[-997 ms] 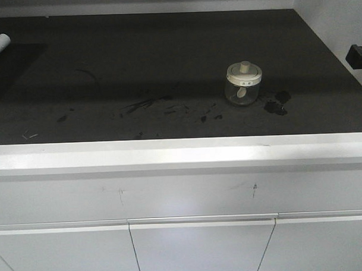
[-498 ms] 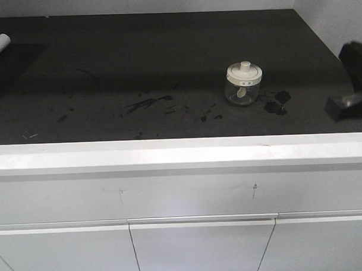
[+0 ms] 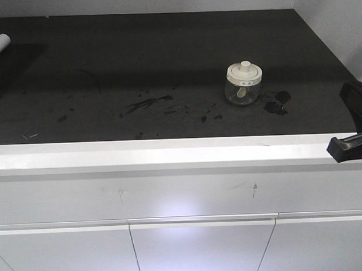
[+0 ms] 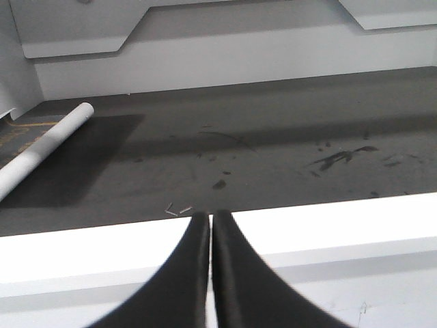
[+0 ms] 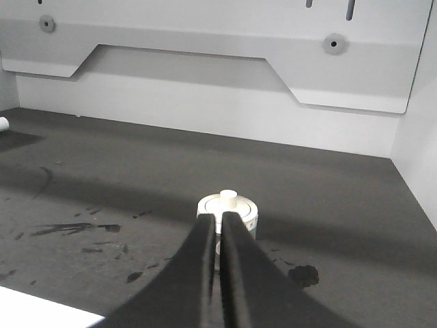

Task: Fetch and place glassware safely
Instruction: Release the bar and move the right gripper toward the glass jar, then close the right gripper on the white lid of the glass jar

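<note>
Right wrist view: the right gripper [image 5: 217,220] — jaws pressed together, empty — faces the jar [image 5: 233,204], upright nearer the right edge of the counter [image 3: 166,53]. The left gripper [image 4: 209,217] is likewise closed on nothing. Judging by this, grasp, carry and placing all remain.

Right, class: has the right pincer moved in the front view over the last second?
Yes. The right pincer has come down the picture, from level with the jar to the counter's white front edge.
</note>
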### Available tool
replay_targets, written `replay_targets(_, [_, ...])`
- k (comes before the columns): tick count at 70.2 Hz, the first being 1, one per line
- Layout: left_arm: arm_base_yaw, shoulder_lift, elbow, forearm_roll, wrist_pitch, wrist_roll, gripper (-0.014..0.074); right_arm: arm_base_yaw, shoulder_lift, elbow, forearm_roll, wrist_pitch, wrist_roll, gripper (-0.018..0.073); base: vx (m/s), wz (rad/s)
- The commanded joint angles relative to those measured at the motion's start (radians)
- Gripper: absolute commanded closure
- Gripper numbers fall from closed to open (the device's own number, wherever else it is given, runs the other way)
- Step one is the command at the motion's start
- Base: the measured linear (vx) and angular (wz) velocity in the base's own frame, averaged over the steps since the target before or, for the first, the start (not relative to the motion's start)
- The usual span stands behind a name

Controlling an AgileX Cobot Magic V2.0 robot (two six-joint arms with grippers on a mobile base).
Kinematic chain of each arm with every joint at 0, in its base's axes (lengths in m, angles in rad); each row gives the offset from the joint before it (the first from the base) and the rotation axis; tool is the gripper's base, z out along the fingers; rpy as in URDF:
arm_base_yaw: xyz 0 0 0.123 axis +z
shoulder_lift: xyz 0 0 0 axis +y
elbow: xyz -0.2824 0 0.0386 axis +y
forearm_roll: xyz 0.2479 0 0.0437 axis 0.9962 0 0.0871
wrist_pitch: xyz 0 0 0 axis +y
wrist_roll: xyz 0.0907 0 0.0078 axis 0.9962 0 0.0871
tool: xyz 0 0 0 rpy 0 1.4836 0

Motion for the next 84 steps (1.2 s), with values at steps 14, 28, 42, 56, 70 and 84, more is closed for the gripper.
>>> replay_targets(14, [-0.009,0.006,-0.026,-0.009,-0.056,-0.006,0.0603,0.002,0.004,-0.026,0.006,-0.068,-0.005,0.0559,0.00,0.00])
replay_targets(28, [-0.009,0.006,-0.026,-0.009,-0.052,-0.006,0.0603,0.002,0.082,-0.039,0.010,-0.107,-0.014,0.0513,0.00,0.00])
replay_targets(42, [-0.009,0.006,-0.026,-0.009,-0.052,-0.006,0.0603,0.004,0.222,-0.126,0.010,-0.133,-0.015,0.0382,0.00,0.00])
replay_targets(56, [-0.009,0.006,-0.026,-0.009,-0.052,-0.006,0.0603,0.004,0.422,-0.251,0.008,-0.225,-0.017,0.0221,0.00,0.00])
replay_targets(70, [-0.009,0.006,-0.026,-0.009,-0.052,-0.006,0.0603,0.004,0.636,-0.382,-0.006,-0.319,-0.034,0.0181,0.00,0.00])
replay_targets(84, [-0.009,0.006,-0.026,-0.009,-0.052,-0.006,0.0603,0.004,0.829,-0.539,-0.036,-0.351,-0.037,0.0181,0.00,0.00])
